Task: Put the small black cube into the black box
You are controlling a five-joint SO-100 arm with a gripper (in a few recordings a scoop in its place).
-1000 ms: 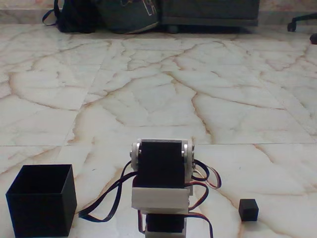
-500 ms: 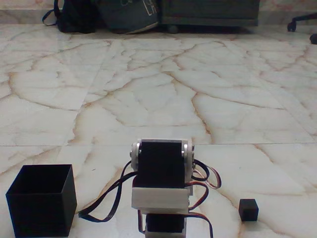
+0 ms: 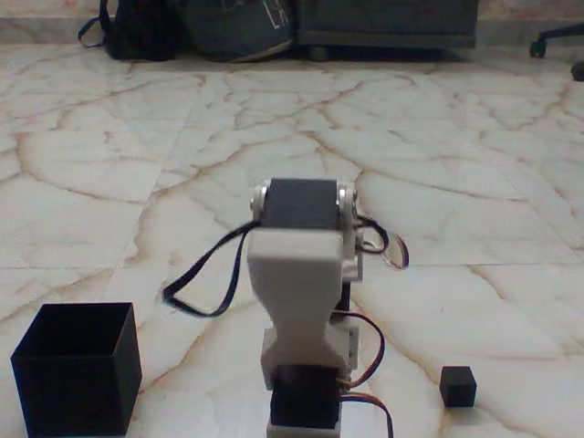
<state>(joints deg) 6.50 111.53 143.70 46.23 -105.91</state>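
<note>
The small black cube (image 3: pixel 457 386) sits on the marble floor at the lower right of the fixed view. The black box (image 3: pixel 78 368), open at the top and hollow, stands at the lower left. Between them rises my white arm (image 3: pixel 302 292), with a black servo at its top and wires looping off to the left. The arm's own body hides the gripper's fingers, so their state cannot be read. The arm stands apart from both the cube and the box.
Veined marble floor (image 3: pixel 292 164) stretches away behind the arm. Dark bags (image 3: pixel 196 27) and a dark piece of furniture (image 3: pixel 383 23) line the far edge. A chair base (image 3: pixel 557 41) shows at the top right.
The arm has lifted: its upper link and black servo rose well above where they were folded low. The wires swung up with it. The cube and the box stayed put.
</note>
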